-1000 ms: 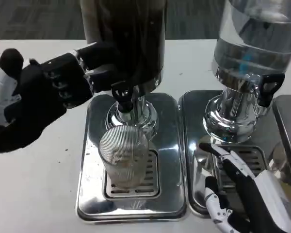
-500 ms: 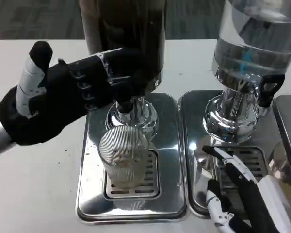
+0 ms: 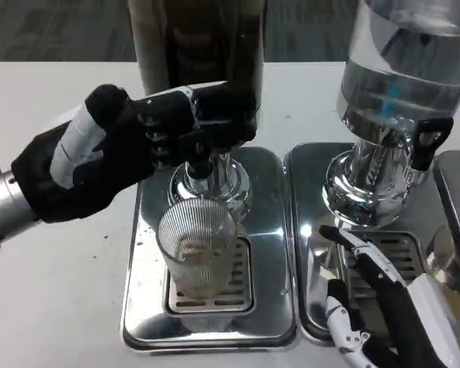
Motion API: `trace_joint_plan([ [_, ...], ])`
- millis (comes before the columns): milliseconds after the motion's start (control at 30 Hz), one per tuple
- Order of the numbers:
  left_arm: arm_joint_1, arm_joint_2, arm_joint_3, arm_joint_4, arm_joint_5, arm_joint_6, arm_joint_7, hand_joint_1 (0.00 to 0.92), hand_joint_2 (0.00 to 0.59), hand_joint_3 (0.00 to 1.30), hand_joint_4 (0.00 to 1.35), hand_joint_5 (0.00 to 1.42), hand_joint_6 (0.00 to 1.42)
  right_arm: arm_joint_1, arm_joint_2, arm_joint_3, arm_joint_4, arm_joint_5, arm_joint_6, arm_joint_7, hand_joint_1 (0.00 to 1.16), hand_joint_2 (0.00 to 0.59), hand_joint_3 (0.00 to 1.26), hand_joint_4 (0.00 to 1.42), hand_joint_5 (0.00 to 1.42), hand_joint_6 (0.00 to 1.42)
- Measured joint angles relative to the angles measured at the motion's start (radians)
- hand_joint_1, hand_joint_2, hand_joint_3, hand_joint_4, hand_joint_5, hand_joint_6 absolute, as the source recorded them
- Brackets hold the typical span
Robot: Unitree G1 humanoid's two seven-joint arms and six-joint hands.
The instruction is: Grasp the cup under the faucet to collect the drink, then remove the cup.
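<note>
Note the dark dispenser (image 3: 195,38) standing at the far edge of the desk (image 3: 54,307), on its steel drip tray (image 3: 264,253). Your left hand (image 3: 123,153) has its fingers open beside the faucet (image 3: 203,165). The ribbed glass cup (image 3: 195,245) stands upright on the tray grate, directly below the faucet. Your right hand (image 3: 383,307) hovers, fingers spread and holding nothing, above the neighbouring tray (image 3: 310,199) near the desk's front edge.

Open tabletop left of the cup (image 3: 197,247), free for a sideways approach. Above the cup, blocked by the faucet (image 3: 199,170), the dark dispenser (image 3: 197,54) and the left hand (image 3: 130,149). Right of the cup, narrow room only, crowded by the second dispenser (image 3: 387,115) and the right hand (image 3: 391,307).
</note>
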Motion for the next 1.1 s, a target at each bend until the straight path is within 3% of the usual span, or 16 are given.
trace_joint_plan([
  [367,0.025,0.016,-0.012,-0.041,0.036,-0.082,0.0,0.0,0.048,0.2,0.09,0.16,0.07,-0.005,-0.001,-0.02,0.0,0.063,0.0,0.024,0.51,0.586,0.19,0.14,0.09,0.18],
  [500,0.033,0.02,-0.018,-0.047,0.037,-0.104,0.0,0.0,0.048,0.2,0.09,0.16,0.07,-0.019,-0.001,-0.028,0.003,0.119,0.0,0.055,0.5,0.585,0.19,0.13,0.09,0.18],
  [600,0.04,0.025,-0.025,-0.053,0.043,-0.134,0.0,0.0,0.05,0.2,0.1,0.16,0.07,-0.043,-0.004,-0.036,0.009,0.174,0.0,0.095,0.47,0.524,0.17,0.1,0.08,0.18],
  [833,0.056,0.036,-0.032,-0.075,0.078,-0.225,0.001,0.0,0.052,0.2,0.1,0.16,0.07,-0.076,-0.006,-0.044,0.014,0.221,0.0,0.141,0.47,0.488,0.16,0.08,0.07,0.18],
  [1100,0.072,0.048,-0.042,-0.08,0.11,-0.315,0.015,0.0,0.052,0.2,0.1,0.16,0.07,-0.146,-0.039,-0.051,0.03,0.312,0.023,0.248,0.51,0.327,0.08,0.0,0.02,0.15],
])
